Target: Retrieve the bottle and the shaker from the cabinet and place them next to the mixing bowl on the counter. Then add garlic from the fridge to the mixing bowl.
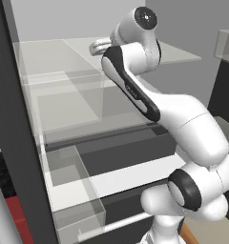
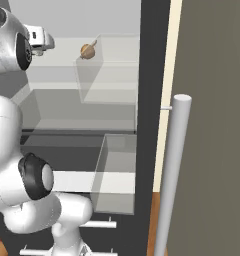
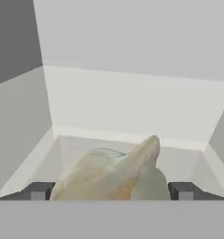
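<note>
Inside the fridge [image 1: 21, 143], the garlic [image 3: 115, 173] is seen on a glass shelf [image 1: 183, 52], between the fingertips [image 3: 38, 191] of the wide-open gripper [image 3: 111, 191], ungripped. Clear bins [image 2: 114, 172] are set below.

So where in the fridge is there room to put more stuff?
The glass shelf is bare to the left of the gripper. The clear drawers below look bare too. Between the open gripper's fingertips it is crowded: the garlic sits there. A small brown item sits on the shelf's right side.
</note>
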Motion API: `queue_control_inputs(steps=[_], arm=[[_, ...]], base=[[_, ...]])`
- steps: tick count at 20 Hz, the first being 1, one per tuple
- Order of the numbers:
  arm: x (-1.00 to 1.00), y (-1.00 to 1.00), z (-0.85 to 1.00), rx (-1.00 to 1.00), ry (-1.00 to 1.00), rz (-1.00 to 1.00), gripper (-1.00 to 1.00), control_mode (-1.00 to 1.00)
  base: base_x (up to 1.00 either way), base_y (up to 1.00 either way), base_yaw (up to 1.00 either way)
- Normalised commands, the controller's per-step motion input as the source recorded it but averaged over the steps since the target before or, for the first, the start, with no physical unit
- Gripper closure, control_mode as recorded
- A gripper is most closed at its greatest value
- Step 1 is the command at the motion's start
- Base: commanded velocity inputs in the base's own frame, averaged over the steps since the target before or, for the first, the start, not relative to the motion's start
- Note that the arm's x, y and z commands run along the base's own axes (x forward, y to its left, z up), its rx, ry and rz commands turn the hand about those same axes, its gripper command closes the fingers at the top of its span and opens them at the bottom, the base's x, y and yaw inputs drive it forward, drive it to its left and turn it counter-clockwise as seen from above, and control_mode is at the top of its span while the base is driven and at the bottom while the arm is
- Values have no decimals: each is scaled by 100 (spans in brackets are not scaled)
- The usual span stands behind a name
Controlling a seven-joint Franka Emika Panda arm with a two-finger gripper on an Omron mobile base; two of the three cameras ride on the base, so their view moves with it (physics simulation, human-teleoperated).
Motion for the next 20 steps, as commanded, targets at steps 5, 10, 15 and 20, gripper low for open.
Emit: queue_control_inputs(steps=[5,10,15,20], arm=[[-98,-39,9,3,-6,0,100,-100],[-100,-33,19,3,0,0,100,-100],[-100,-32,8,1,0,0,100,-100],[-100,-19,-19,0,1,0,100,-100]], base=[[0,0,0],[0,0,0],[0,0,0],[0,0,0]])
